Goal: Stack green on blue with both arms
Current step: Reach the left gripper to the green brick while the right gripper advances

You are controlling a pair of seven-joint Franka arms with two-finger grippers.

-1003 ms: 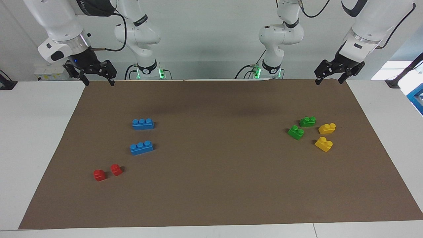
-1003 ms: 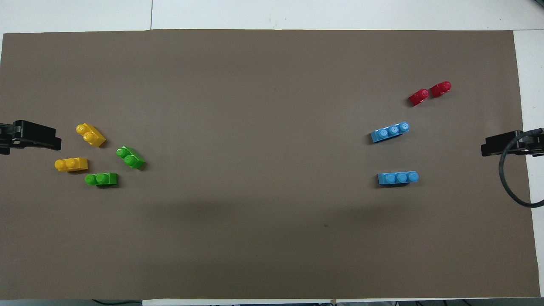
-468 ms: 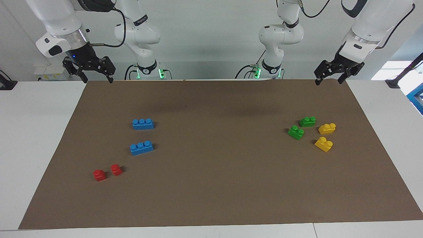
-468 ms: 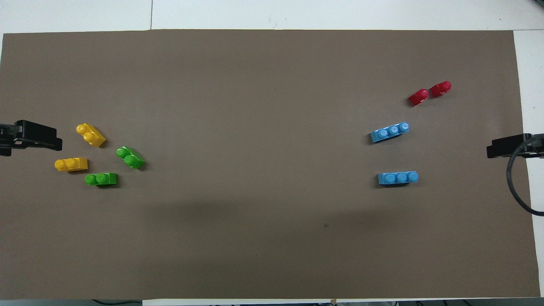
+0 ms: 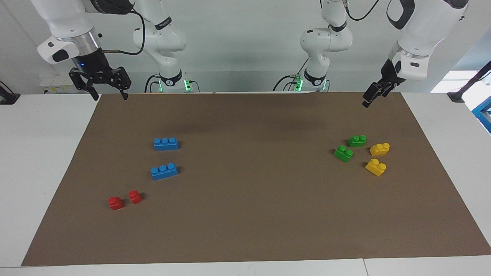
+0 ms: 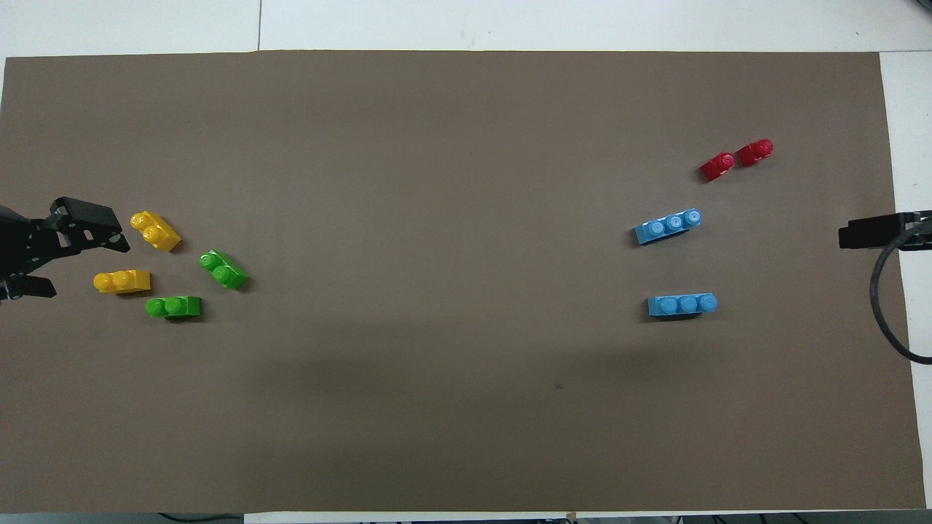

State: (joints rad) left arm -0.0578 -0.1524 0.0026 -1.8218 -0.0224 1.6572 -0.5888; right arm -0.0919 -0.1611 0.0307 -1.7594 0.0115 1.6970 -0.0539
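Left gripper, upper right of the facing view, has turned edge-on and dipped toward the small yellow two-stud plastic bricks, jaws released, empty. Right gripper, upper left, spread, empty. Long blue three-stud bricks untouched. Approach only starting.

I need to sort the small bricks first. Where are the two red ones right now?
The red bricks lie side by side on the brown mat toward the right arm's end, farther from the robots than both blue bricks.
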